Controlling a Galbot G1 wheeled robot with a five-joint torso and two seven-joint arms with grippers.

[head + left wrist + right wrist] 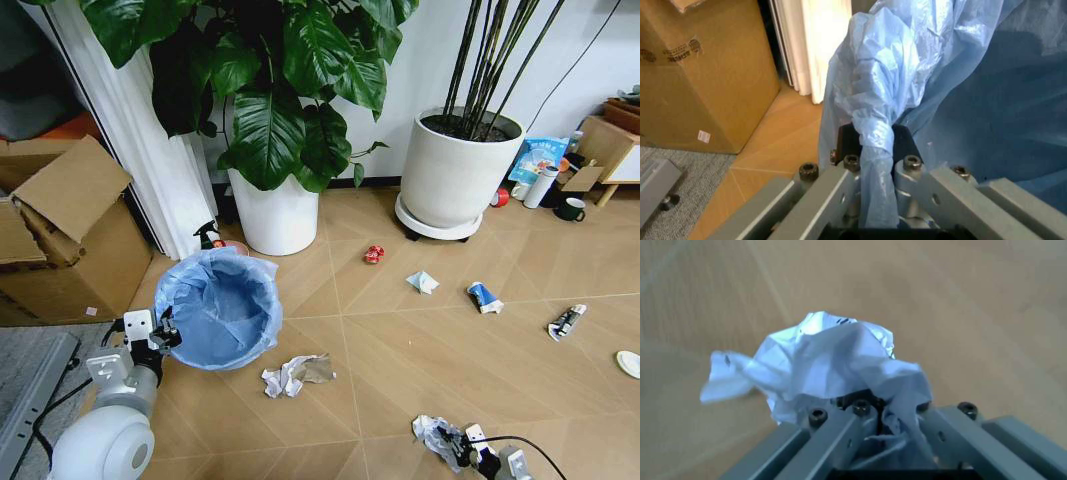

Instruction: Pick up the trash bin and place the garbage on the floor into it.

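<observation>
The left arm reaches up from the lower left of the head view, its white rounded link low at 7 o'clock and the left gripper [160, 335] at the 9 o'clock edge of the trash bin [225, 310]; in the left wrist view its jaws are clenched on a bunched fold of the light-blue bag [873, 120] at the bin's rim. The bin is held up off the floor [400, 360] beside a cardboard box [70, 235] and in front of a white plant pot [275, 215]. The right gripper [462, 447] sits low at 5 o'clock in the head view, its arm cut off by the frame edge; its jaws are closed on a crumpled white paper wad [833, 365], which hides the jaw tips. Other litter lies scattered: a white-and-brown wad [297, 373] just at the bin's 4 o'clock, a red crushed piece [373, 254], a pale wrapper [422, 282], a blue-white wrapper [485, 297], a black-white tube wrapper [566, 322], and a white round lid [629, 363] partly cut off at the right edge.
</observation>
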